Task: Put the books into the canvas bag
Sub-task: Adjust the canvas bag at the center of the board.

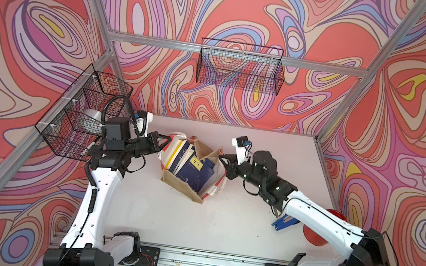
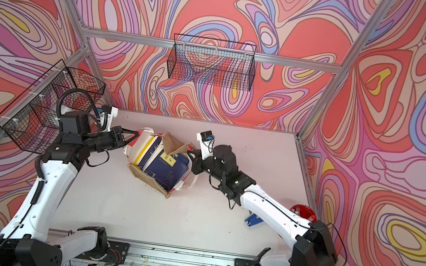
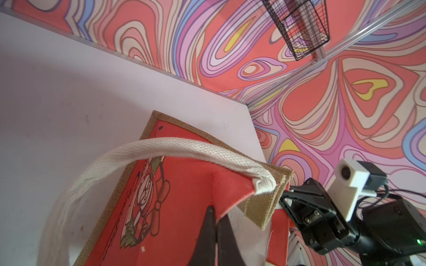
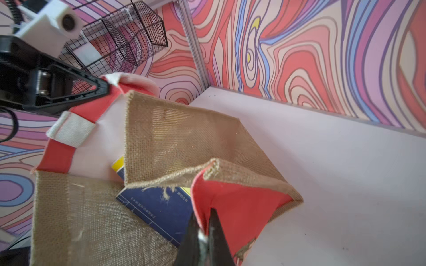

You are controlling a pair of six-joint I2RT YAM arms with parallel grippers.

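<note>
Standing inside the canvas bag (image 1: 192,166), the books (image 1: 194,171) lean against one another with their covers facing up toward the overhead camera; in both top views their long axis runs from the far rim toward the near tan end panel. No book is visible on the table (image 1: 192,222) outside the bag, so loading appears complete or nearly so.

The bag sits mid-table between the two arms, mouth open upward. Its rim is pinched on two opposite sides. The left gripper (image 1: 167,140) is closed on the red rim beside the white handle (image 3: 161,147), fingers narrow, fabric visible between them in the left wrist view. The right gripper (image 1: 221,157) is closed on the opposite red rim corner, confirmed in the right wrist view, where the folded tan side panel (image 4: 175,138) buckles inward over a navy cover.

Both grippers lie equally close to the bag. Any coming move, judged from this, turns on the line joining them across the mouth, crossing the books' long axis.
</note>
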